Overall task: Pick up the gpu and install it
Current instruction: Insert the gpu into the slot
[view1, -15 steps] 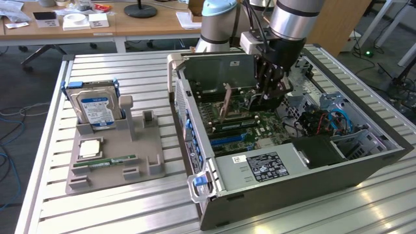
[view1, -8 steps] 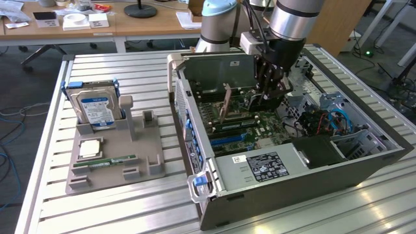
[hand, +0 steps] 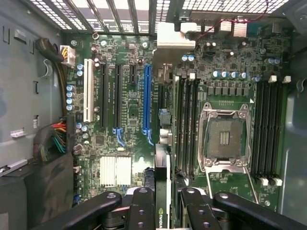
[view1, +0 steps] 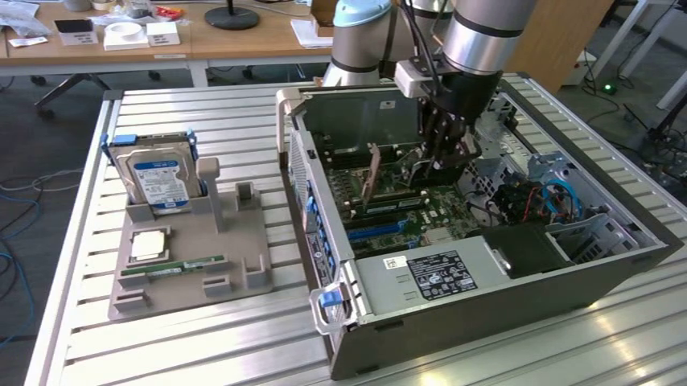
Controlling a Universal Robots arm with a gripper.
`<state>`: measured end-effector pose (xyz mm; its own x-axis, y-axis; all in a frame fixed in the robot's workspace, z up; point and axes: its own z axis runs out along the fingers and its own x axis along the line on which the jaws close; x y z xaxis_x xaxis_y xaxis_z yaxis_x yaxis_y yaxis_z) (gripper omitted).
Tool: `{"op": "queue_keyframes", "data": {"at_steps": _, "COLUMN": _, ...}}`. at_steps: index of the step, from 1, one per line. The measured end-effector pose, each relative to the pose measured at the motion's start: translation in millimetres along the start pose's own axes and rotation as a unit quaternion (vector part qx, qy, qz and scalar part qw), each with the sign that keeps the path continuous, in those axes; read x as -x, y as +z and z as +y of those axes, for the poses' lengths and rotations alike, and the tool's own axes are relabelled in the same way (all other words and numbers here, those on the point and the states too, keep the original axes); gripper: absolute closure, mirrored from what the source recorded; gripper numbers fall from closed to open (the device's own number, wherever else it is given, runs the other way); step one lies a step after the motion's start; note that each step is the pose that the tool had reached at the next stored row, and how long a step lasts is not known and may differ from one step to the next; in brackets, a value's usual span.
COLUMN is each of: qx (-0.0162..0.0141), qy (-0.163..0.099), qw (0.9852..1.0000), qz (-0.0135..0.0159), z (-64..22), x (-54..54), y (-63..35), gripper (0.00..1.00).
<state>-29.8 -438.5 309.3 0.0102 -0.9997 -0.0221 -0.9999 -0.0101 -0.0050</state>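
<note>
- The jaws are closed part-way on the gpu. They pinch the thin card from both faces, and it stands on edge between them.
- The gpu hangs inside the open computer case, over the motherboard. We cannot tell whether its lower edge touches the board yet.
- In the wrist view the card's line runs between the long blue slot and the nearest bank of memory slots, close to the blue slot but not over it.
- Further out on the board, the processor socket sits bare.
- In the exterior view the arm reaches straight down into the case.
- On the worktop, well apart from the case, a grey holder carries a hard drive standing upright and a green memory stick lying flat.
- We judge the pick-up done and the install in hand, at the lining-up stage.
- Seating the card calls for its contact edge to be squarely over a slot and parallel to it. The card should be pressed evenly and kept upright, since a tilt could jam it against the slot's rim.
</note>
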Motion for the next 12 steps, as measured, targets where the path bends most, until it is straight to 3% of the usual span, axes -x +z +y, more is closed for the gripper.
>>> {"op": "queue_keyframes", "data": {"at_steps": 12, "qx": 0.0000, "qy": 0.000, "qw": 1.0000, "qz": 0.0000, "z": 2.7, "x": -4.2, "y": 14.0, "gripper": 0.74}}
